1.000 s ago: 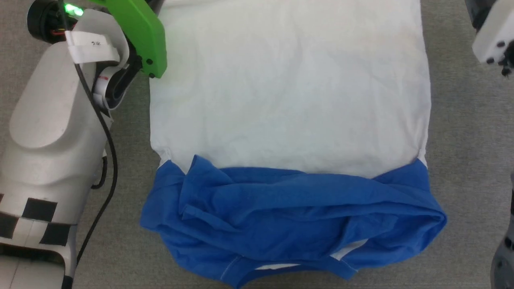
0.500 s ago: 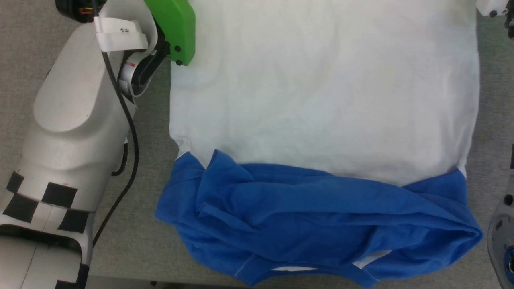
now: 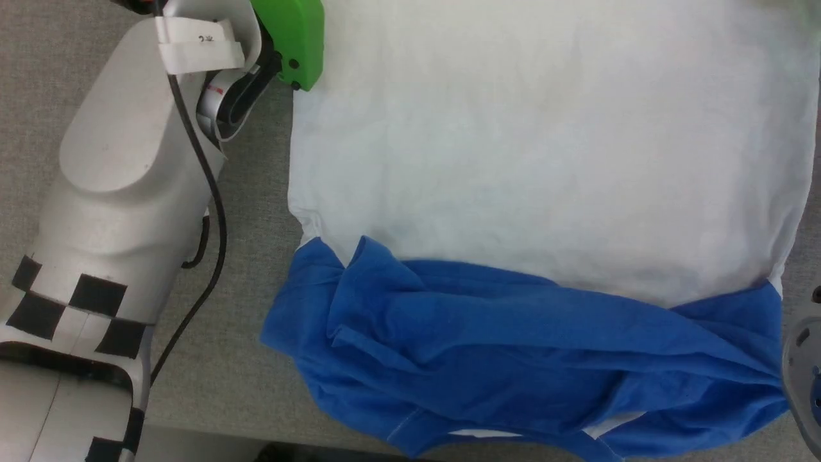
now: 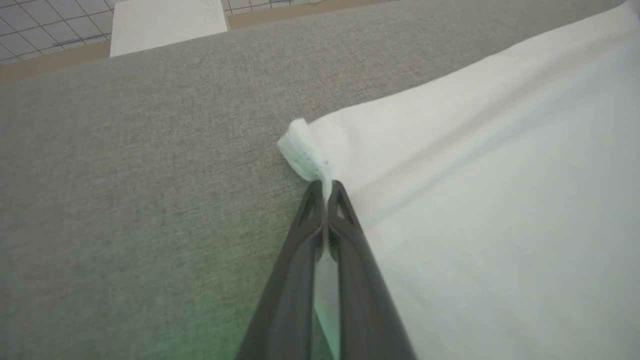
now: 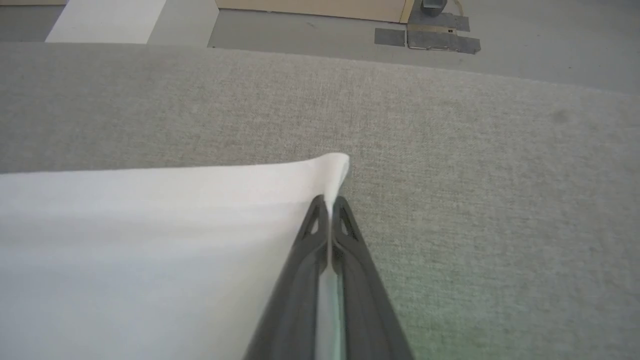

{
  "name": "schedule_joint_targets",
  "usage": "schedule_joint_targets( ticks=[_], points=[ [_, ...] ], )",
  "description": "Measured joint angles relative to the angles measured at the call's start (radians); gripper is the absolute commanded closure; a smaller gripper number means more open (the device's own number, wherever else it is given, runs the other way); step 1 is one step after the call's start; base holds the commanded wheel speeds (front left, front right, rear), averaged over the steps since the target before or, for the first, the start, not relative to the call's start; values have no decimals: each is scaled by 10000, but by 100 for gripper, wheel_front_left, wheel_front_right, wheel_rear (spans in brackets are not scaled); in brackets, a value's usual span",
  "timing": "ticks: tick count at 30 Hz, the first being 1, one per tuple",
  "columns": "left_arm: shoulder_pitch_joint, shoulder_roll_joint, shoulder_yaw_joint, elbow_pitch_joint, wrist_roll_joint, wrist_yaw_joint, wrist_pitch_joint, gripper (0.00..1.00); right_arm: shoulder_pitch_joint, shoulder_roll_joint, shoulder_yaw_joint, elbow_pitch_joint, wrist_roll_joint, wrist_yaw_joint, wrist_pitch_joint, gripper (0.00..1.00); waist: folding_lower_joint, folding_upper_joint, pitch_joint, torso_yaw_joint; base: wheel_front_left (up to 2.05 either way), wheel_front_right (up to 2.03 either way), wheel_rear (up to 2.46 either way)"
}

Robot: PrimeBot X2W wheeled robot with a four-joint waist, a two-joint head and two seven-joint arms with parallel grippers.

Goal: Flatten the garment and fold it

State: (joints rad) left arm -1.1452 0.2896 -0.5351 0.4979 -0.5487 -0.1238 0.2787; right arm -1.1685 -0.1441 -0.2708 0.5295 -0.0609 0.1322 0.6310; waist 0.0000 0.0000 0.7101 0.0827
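The garment (image 3: 545, 147) is a T-shirt spread on a grey table, its white body reaching up the head view and its blue upper part (image 3: 513, 359) bunched in folds at the near edge. In the left wrist view my left gripper (image 4: 326, 186) is shut on a rolled white corner of the garment (image 4: 302, 150). In the right wrist view my right gripper (image 5: 329, 200) is shut on the other white corner of the garment (image 5: 332, 172). The left arm's pale forearm (image 3: 122, 186) and green wrist part (image 3: 295, 38) lie left of the cloth.
The grey fabric-covered table (image 3: 244, 212) carries the shirt; its near edge (image 3: 211, 436) runs along the bottom of the head view. Beyond the far edge are a tiled floor with a white sheet (image 4: 165, 22) and a wooden board (image 5: 310, 7).
The head camera has shifted, so the shirt sits further right and lower in the picture. The left arm stays at the shirt's far left corner; the right wrist has left the top right.
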Motion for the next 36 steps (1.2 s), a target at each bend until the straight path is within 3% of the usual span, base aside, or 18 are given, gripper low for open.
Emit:
schedule_joint_targets(
  ticks=[7,16,29,36],
  points=[
    [-46,109,123,190,-59,-2,-1104,100,12,-190,180,119,357,0,-926,100,0,0,-272,-101,0,0,0],
    [298,523,226,144,-67,-73,-2972,100,971,-857,924,-228,1845,2,-1954,100,0,0,-1269,-216,0,0,0],
    [2773,1151,-244,-1267,-403,-54,-3680,100,3891,-1350,1764,-1685,3649,2,-2627,100,-1,0,-3034,-204,0,0,0],
    [4703,1601,-343,-2792,-510,462,-3774,100,5846,-1287,1756,-2683,4408,2,-2805,100,-1,0,-4037,-138,0,0,0]
  ],
)
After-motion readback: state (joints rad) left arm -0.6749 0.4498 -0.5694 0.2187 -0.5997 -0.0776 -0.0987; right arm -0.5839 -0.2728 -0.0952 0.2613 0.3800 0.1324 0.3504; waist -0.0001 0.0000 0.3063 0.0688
